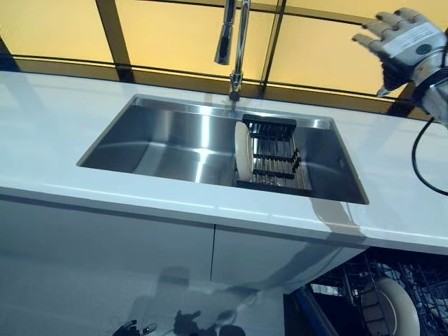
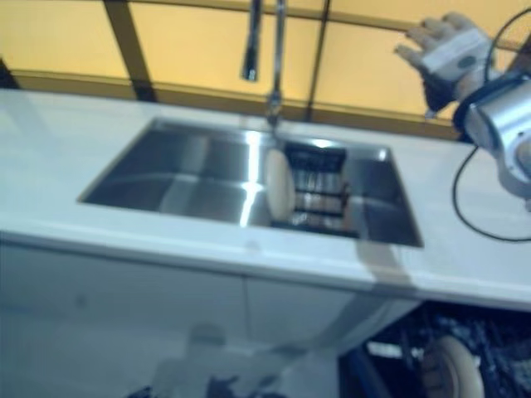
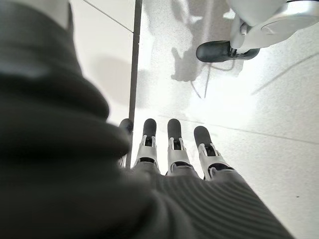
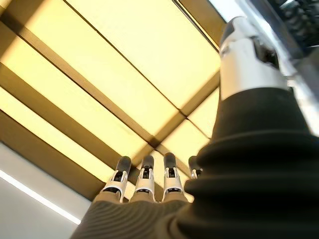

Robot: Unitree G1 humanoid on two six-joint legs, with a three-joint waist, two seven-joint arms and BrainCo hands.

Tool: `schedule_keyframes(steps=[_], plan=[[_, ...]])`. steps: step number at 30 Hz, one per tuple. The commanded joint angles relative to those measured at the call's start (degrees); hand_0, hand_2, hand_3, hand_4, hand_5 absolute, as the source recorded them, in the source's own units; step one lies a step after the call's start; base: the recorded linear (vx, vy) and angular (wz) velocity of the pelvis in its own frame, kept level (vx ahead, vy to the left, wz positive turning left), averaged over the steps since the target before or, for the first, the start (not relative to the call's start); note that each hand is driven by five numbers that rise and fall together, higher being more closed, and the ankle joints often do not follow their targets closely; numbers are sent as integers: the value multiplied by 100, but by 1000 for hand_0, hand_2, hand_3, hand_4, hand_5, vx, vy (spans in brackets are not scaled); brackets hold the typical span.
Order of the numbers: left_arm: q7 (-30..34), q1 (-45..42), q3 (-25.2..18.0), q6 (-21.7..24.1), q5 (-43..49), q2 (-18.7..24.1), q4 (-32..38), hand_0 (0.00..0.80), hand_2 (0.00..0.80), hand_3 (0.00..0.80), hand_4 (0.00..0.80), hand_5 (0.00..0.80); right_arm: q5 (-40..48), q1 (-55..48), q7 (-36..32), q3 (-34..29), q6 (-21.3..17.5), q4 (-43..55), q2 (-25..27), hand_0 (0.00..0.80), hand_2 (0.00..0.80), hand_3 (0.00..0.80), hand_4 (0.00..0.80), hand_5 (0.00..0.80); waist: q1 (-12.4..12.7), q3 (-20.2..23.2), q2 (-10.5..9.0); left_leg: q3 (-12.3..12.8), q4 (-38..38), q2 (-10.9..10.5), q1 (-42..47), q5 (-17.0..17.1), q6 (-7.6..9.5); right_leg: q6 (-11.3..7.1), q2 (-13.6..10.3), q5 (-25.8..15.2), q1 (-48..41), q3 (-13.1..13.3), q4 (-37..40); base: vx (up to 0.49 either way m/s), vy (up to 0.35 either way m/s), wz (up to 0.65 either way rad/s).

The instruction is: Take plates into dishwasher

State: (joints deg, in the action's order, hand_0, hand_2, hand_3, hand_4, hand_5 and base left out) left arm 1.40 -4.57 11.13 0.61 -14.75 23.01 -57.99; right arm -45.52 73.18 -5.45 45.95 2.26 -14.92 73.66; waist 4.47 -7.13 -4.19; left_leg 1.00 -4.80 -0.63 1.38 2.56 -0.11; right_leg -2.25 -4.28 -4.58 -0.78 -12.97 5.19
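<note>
A white plate [image 1: 242,150] stands on edge at the left end of a black dish rack [image 1: 275,155] inside the steel sink [image 1: 168,140]. Another white plate [image 1: 395,306] stands in the open dishwasher rack [image 1: 381,294] at the lower right. My right hand [image 1: 399,40] is raised high above the counter, right of the faucet, fingers straight and spread, holding nothing. My left hand [image 3: 172,149] has its fingers straight, pointing down at the floor, empty.
A tall chrome faucet [image 1: 236,42] rises behind the sink. White countertop [image 1: 56,133] surrounds the sink, with yellow window panels behind. White cabinet fronts [image 1: 105,252] lie below the counter.
</note>
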Motion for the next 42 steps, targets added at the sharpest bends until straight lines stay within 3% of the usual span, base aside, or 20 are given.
schedule_keyframes(steps=[1, 17, 42], plan=[[-77, 197, 38, 171, -137, 266, 87, 0, 0, 0, 0, 0, -363, 1150, 44, 546, 5, -185, 216, 0, 0, 0, 0, 0, 269, -221, -219, -262, -20, -74, -58, -473, 145, -239, 94, 539, -262, -140, -19, -19, 9, 15], [-52, 195, 17, 342, -279, 336, 187, 0, 0, 0, 0, 0, -512, 1483, -13, 887, -173, -185, -266, 0, 0, 0, 0, 0, 472, -563, -296, -523, -20, -116, -388, -352, 157, -205, 108, 506, -64, -330, -19, -13, 10, 10], [16, 194, -62, 434, -310, 348, 211, 0, 0, 0, 0, 0, -211, 1325, -265, 943, -409, -162, -769, 0, 0, 0, 0, 0, 588, -698, -349, -589, -20, -135, -505, -324, 168, -191, 119, 506, 20, -415, -19, -3, 1, 2]])
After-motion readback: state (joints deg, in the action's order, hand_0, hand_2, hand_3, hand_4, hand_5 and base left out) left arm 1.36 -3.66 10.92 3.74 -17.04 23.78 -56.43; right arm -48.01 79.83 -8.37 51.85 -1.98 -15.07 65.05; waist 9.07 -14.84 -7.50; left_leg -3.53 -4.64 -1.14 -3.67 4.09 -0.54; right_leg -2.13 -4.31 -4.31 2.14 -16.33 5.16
